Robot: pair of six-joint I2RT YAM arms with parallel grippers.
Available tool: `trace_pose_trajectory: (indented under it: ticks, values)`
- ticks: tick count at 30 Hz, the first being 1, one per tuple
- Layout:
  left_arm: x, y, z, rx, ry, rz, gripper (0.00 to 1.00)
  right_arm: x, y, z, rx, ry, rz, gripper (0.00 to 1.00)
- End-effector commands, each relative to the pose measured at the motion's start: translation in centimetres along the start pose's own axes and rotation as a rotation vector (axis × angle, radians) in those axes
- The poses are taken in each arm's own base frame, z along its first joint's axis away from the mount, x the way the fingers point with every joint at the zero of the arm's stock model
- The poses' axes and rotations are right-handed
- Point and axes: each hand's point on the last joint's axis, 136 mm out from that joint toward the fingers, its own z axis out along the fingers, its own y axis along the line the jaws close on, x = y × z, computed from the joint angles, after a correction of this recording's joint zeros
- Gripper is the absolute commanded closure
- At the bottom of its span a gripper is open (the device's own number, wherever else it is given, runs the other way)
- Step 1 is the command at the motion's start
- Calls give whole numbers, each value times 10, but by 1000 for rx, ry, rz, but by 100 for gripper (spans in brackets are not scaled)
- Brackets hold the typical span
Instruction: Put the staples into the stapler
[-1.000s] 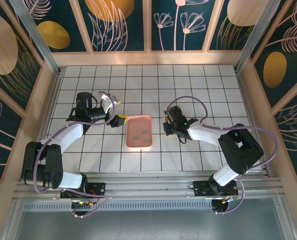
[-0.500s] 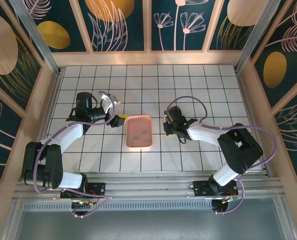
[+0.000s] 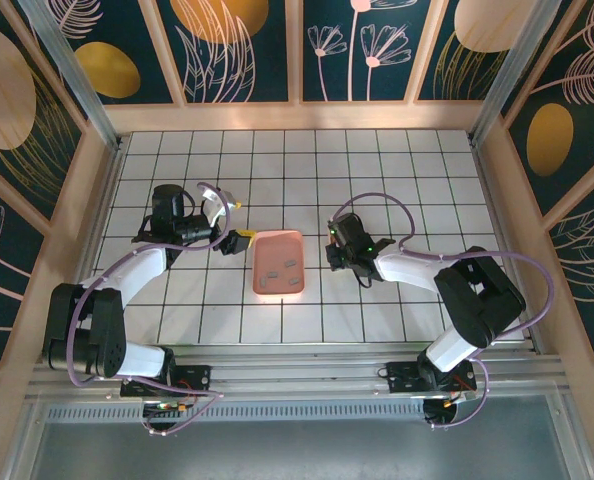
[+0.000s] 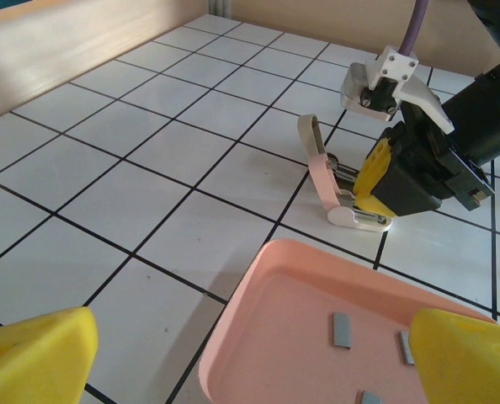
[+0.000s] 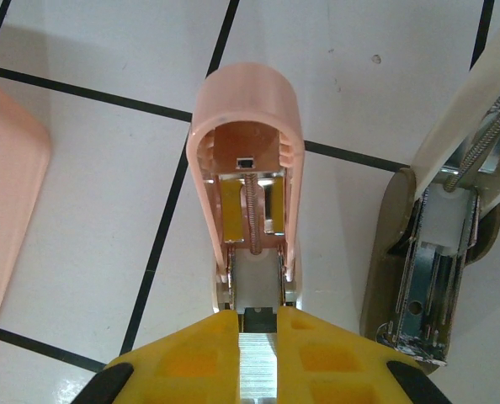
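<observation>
Two robot arms are seen from above, reaching inward over a white tiled table (image 3: 277, 160); on the left, the left arm is bent at the elbow and turned toward the middle, and the left gripper (image 3: 239, 240) is held high just beside the far left corner of a salmon-pink tray (image 3: 267, 288); its yellow fingers (image 4: 39, 358) are spread wide and nothing is held between them; the gripper is aimed across the tray, a pose judged to be readiness for picking up a strip.

In the middle, the staples (image 4: 342, 329) are found lying loose and flat on the tray floor as several small grey strips, apart from one another; loading is judged already under way, with another strip at the stapler.

Just to the right of the tray, the stapler (image 4: 321, 168) is stood on the table with its pale pink lid swung up nearly upright, so that the silvery channel and spring are exposed; a ribbed silvery strip of staples is pinched at the channel by the right gripper (image 5: 258, 321), whose yellow fingers are pressed against it from both sides; this hold is judged to be for setting the staples into the open stapler; the right arm is folded, with its forearm laid leftward and its wrist low over the table.

Furthest right, a grey-brown hinged object (image 5: 418, 269) with silvery metal inside is seen just beside the stapler, untouched.
</observation>
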Motion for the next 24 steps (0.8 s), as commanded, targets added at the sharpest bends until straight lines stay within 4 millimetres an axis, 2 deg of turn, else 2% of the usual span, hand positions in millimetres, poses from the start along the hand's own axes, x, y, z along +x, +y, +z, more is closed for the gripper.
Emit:
trace_pose_trajectory:
  ticks: [1,6,19,24]
  values:
    - [-5,-3,2,30,-7,19,5,6,-2,3,21,3,18,87]
    - [-6,-3,2,30,-9,20,6,12,-6,3,50,24,23,87]
    - [-7,-3,2,30,-10,23,6,17,0,-1,26,29,26,87]
    - [-6,-3,2,30,-10,22,6,9,2,-7,15,4,36,79]
